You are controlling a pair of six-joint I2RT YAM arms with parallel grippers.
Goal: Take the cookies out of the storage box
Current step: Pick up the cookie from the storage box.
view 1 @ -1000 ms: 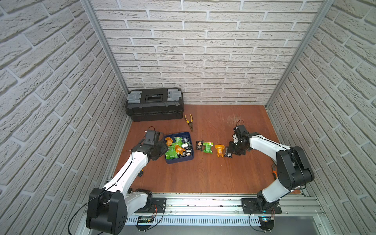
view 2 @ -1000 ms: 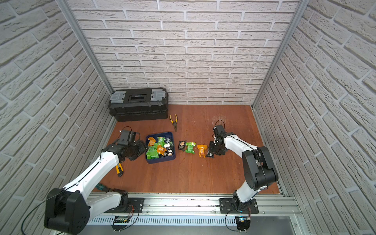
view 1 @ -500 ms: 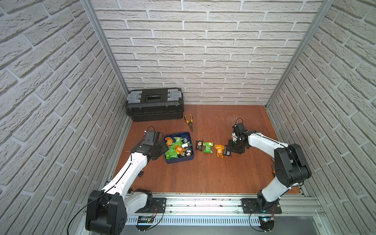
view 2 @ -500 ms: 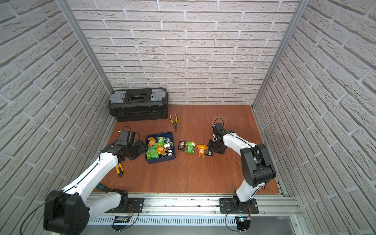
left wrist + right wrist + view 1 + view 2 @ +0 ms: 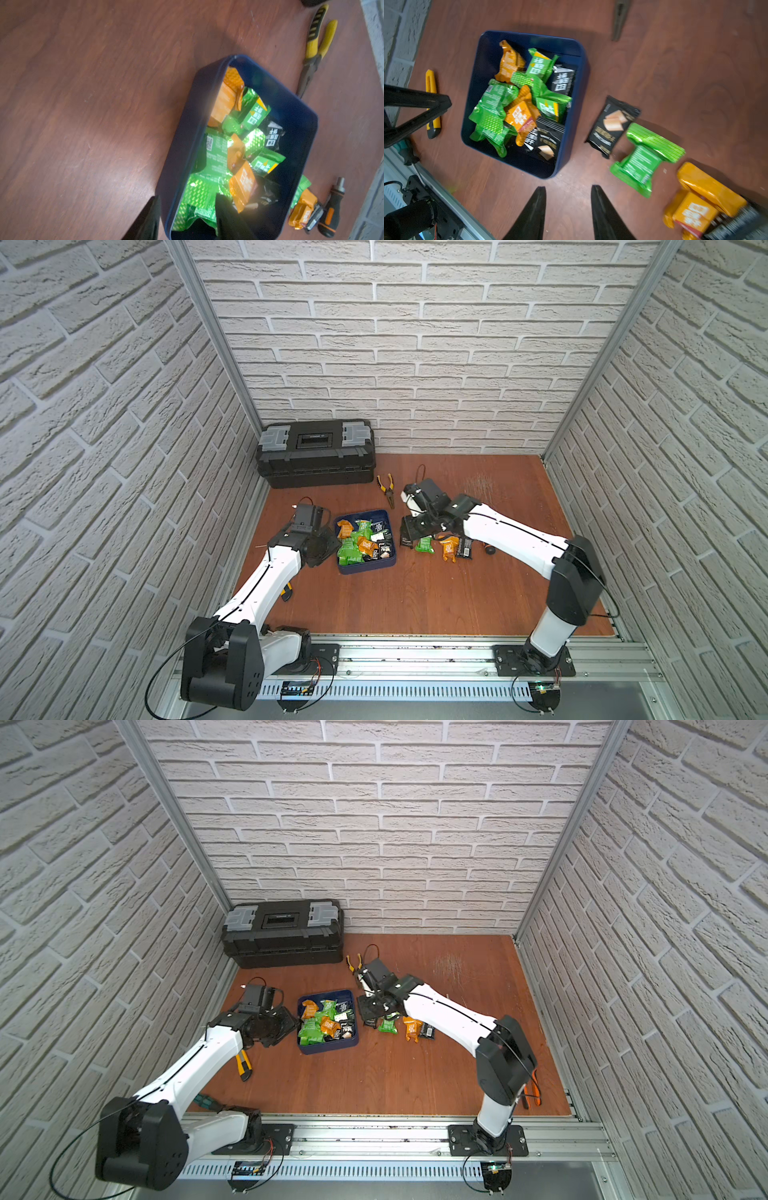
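Note:
The navy storage box (image 5: 365, 569) (image 5: 328, 1051) lies on the wooden floor with several green, orange and black cookies (image 5: 357, 541) (image 5: 512, 104) heaped in it. My left gripper (image 5: 188, 197) (image 5: 330, 538) is open at the box's left end. It straddles the box wall (image 5: 182, 128), with one finger outside and one inside over a green packet. Right of the box, a black cookie packet (image 5: 612, 124), a green one (image 5: 645, 160) and an orange one (image 5: 699, 201) lie on the floor. My right gripper (image 5: 568, 187) (image 5: 409, 527) hangs open and empty over bare floor between the box and these packets.
A black toolbox (image 5: 316, 452) stands against the back wall, with yellow-handled pliers (image 5: 387, 489) beside it. A yellow utility knife (image 5: 243, 1065) lies under my left arm. Orange-handled pliers (image 5: 532, 1092) lie near the right arm's base. A short screwdriver (image 5: 332, 207) lies beyond the floor packets.
My right gripper has moved left from the orange and black packets on the floor towards the box, and its jaws have widened. My left gripper's jaws have narrowed at the box's left wall.

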